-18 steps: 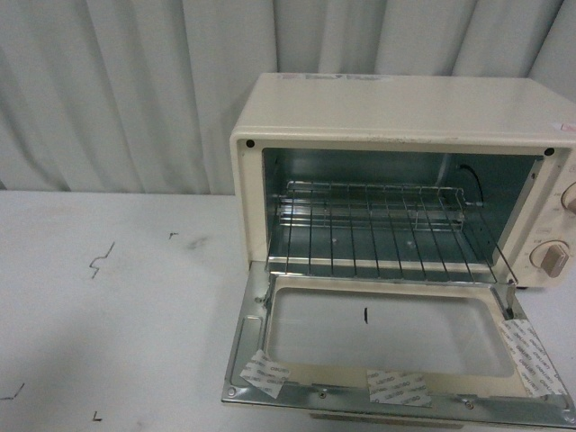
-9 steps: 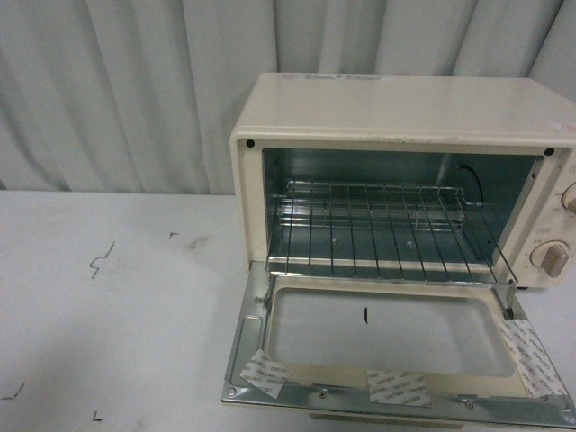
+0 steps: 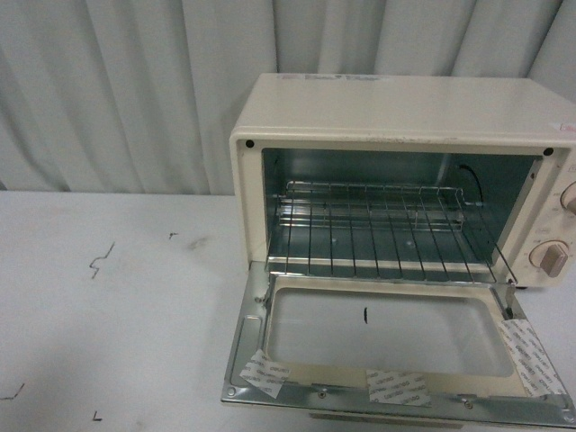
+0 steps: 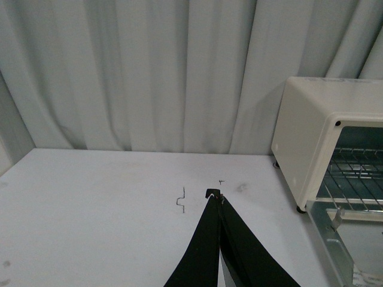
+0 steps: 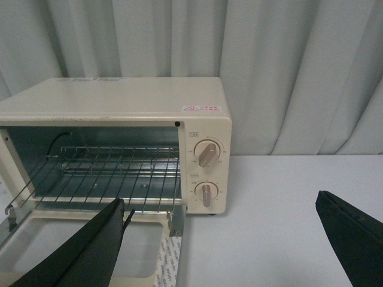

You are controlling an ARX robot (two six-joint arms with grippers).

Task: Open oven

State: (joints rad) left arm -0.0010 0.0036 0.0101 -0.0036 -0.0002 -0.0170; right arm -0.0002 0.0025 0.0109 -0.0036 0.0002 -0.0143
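The cream-white oven stands on the white table with its glass door swung fully down and lying flat toward me. A wire rack shows inside the bare cavity. Two beige knobs sit on its panel. Neither arm appears in the front view. In the left wrist view my left gripper is shut on nothing, above the table, well clear of the oven. In the right wrist view my right gripper is wide open and empty, back from the oven's knob side.
A grey curtain hangs behind the table. Small dark marks dot the tabletop on the oven's left side. Tape strips are stuck along the door's inner frame.
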